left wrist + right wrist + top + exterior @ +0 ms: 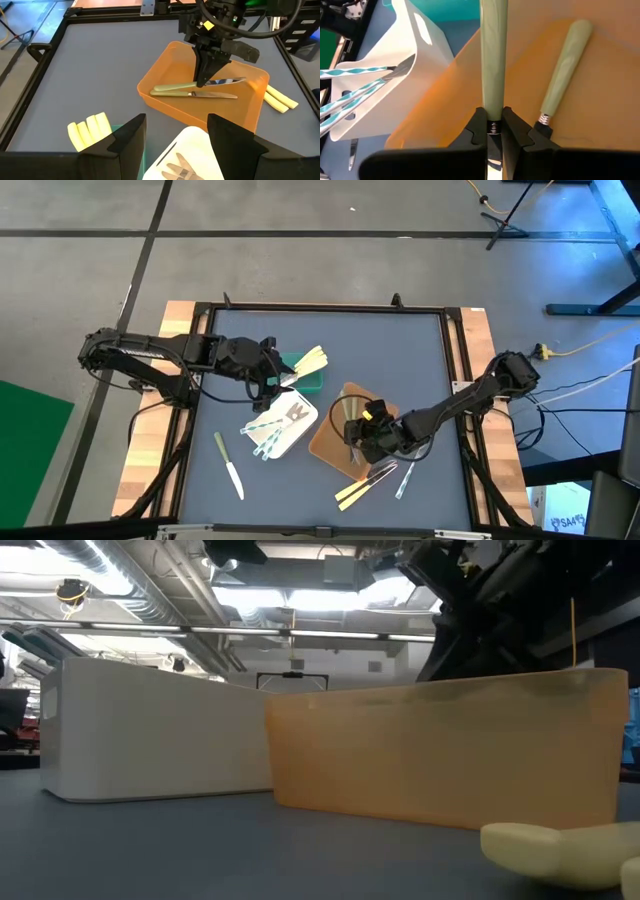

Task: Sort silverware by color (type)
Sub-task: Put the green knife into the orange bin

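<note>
Right tool (493, 129) clenches a green-handled knife (493, 55) inside the brown tray (250, 107).

Green-handled utensil (493, 55) cut off by right wrist pic's edges; blade hidden btwn fingers (475, 131).

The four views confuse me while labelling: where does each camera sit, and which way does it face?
High view: above, facing straight down; shows both arms, left gripper open over the green tray.
Low view: at tabletop height, facing level at the orange tray wall; an arm shows above.
Left wrist view: on the left arm, facing past its fingers toward the right arm.
Right wrist view: on the right arm; right gripper shut on a green-handled utensil.
Shared: all show the orange tray.
</note>
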Tool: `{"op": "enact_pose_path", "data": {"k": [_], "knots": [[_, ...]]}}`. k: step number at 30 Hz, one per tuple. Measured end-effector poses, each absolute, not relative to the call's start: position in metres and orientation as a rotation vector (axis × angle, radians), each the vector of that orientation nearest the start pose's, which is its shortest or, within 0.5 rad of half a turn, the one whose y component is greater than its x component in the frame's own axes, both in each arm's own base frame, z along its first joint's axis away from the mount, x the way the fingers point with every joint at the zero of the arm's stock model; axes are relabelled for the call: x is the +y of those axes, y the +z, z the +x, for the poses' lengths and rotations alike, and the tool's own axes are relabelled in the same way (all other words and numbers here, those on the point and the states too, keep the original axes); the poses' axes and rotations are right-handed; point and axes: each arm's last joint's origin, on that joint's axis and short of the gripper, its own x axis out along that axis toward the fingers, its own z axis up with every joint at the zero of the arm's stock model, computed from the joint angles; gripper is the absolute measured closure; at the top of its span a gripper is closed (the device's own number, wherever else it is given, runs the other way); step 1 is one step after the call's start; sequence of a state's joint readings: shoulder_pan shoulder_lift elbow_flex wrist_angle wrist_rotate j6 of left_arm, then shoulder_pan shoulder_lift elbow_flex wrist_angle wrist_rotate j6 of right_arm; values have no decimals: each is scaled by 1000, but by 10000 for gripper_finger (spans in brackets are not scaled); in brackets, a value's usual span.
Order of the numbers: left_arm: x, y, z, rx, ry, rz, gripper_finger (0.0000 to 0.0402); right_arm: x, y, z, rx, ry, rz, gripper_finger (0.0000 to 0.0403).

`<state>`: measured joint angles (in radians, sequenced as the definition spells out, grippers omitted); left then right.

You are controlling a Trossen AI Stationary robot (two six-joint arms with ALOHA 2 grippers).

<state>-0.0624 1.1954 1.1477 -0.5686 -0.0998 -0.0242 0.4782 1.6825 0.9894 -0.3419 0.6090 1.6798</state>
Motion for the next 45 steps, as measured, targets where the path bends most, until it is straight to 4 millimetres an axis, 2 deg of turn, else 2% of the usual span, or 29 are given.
{"op": "enact_pose_path", "data": {"k": [45], "knots": [[-12,342,249,614,57,32,195,134,175,292,593,-759,1034,377]]}}
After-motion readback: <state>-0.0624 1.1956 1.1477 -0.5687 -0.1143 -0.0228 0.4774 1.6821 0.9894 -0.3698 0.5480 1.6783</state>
